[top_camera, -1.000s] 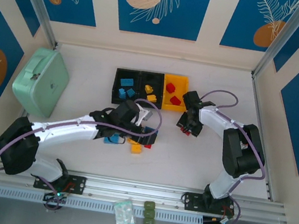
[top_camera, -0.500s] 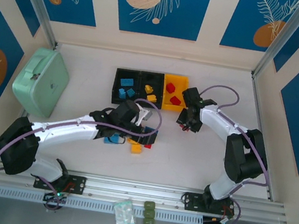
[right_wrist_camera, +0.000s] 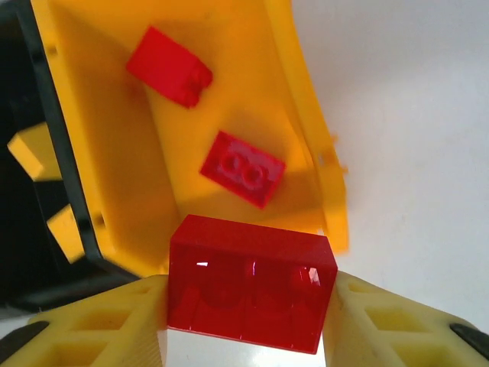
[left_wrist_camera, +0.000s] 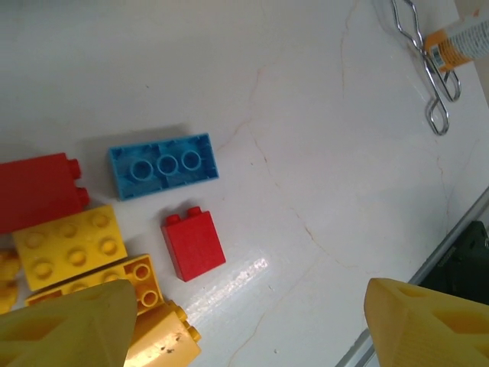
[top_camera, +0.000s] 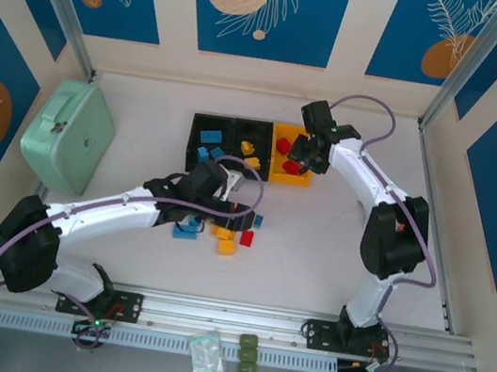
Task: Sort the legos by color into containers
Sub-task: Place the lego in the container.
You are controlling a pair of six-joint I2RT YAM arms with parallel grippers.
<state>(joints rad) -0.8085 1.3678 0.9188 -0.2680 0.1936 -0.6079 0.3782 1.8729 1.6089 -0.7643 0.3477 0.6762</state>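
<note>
My right gripper (right_wrist_camera: 250,310) is shut on a red lego (right_wrist_camera: 250,281) and holds it over the near end of the yellow-orange container (right_wrist_camera: 306,115), where two red legos (right_wrist_camera: 242,168) lie. In the top view the right gripper (top_camera: 303,154) hangs at that container's (top_camera: 296,129) right side, away from the two black containers (top_camera: 191,143). My left gripper (left_wrist_camera: 244,329) is open above loose legos on the table: a blue one (left_wrist_camera: 162,165), a small red one (left_wrist_camera: 192,243), yellow ones (left_wrist_camera: 69,246). Nothing is between its fingers (left_wrist_camera: 69,325). From above, the left gripper (top_camera: 226,203) sits just behind that pile (top_camera: 226,247).
A mint-green case (top_camera: 68,135) stands at the left. Green blocks (top_camera: 247,353) and a plastic bag (top_camera: 206,356) lie below the front rail. A metal wire loop (left_wrist_camera: 428,69) hangs in the left wrist view's upper right. The black containers hold blue and yellow legos.
My right arm has swung from the table's middle right back to the yellow-orange container, carrying the red lego. My left gripper has shifted slightly back, uncovering more of the loose pile.
</note>
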